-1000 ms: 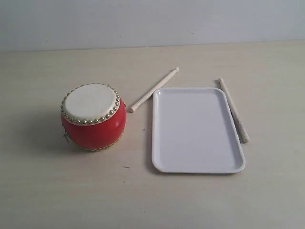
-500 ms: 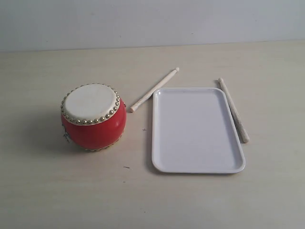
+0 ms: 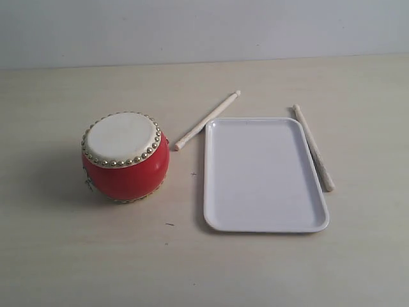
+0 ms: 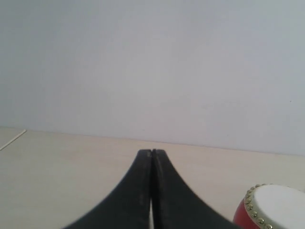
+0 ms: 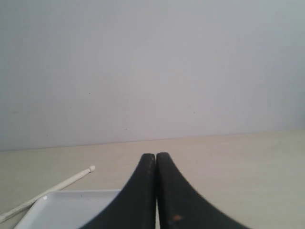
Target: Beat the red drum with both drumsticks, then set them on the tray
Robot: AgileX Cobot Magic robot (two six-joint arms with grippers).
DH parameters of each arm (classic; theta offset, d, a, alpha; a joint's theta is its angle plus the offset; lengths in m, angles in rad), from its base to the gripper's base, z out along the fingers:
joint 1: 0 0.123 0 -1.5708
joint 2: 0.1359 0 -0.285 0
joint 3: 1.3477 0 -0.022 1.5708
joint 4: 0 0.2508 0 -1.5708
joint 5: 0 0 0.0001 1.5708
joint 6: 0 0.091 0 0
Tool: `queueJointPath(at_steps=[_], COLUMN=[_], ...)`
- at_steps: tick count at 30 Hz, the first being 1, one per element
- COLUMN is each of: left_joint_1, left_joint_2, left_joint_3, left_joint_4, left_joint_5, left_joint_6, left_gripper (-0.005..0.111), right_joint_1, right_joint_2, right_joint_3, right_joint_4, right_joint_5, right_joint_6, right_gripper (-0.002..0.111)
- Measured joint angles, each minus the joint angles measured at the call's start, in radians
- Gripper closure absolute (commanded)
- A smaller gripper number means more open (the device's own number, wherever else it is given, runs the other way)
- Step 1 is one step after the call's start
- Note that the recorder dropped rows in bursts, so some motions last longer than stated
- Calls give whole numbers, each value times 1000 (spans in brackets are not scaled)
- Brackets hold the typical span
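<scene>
Jaws both clenched. One drumstick [image 3: 208,119] between red drum [image 3: 124,173] and tray [image 3: 262,176]; other drumstick [image 3: 313,148] along opposite rim.

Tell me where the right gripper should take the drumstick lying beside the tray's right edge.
Take the drumstick on its thicker half, the lower one in the exterior view, coming straight down from above with the jaws across the shaft. It lies flat, close along the tray rim, so a side approach looks blocked. The right gripper, now shut, must open first.

table [image 3: 64,256]: pale beige | wall [image 3: 192,32]: plain grey-white, behind table
</scene>
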State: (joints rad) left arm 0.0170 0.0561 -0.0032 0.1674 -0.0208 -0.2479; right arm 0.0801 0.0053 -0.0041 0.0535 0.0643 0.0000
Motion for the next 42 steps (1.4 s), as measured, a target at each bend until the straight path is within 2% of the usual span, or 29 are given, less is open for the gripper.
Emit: queueJointPath(at_steps=[8, 15, 20, 26, 37, 39, 42], left_joint_1=[0, 0, 0, 0, 0, -15, -94], left_joint_2=[0, 0, 0, 0, 0, -8, -33], left_joint_3=[0, 0, 0, 0, 0, 0, 0], left_joint_4=[0, 0, 0, 0, 0, 0, 0], left_joint_5=[6, 6, 40, 83, 96, 96, 96], left_joint_6=[-112, -129, -161, -238, -264, -256, -238], left_gripper=[107, 107, 107, 107, 107, 107, 107], right_joint_1=[0, 0, 0, 0, 0, 0, 0], right_joint_2=[0, 0, 0, 0, 0, 0, 0], right_joint_3=[0, 0, 0, 0, 0, 0, 0], right_joint_4=[0, 24, 26, 26, 26, 26, 26], right_joint_5=[-6, -18, -47, -82, -97, -100, -86], right_joint_6=[25, 59, 167, 188, 256, 258, 267], right_gripper=[108, 108, 108, 108, 108, 108, 108])
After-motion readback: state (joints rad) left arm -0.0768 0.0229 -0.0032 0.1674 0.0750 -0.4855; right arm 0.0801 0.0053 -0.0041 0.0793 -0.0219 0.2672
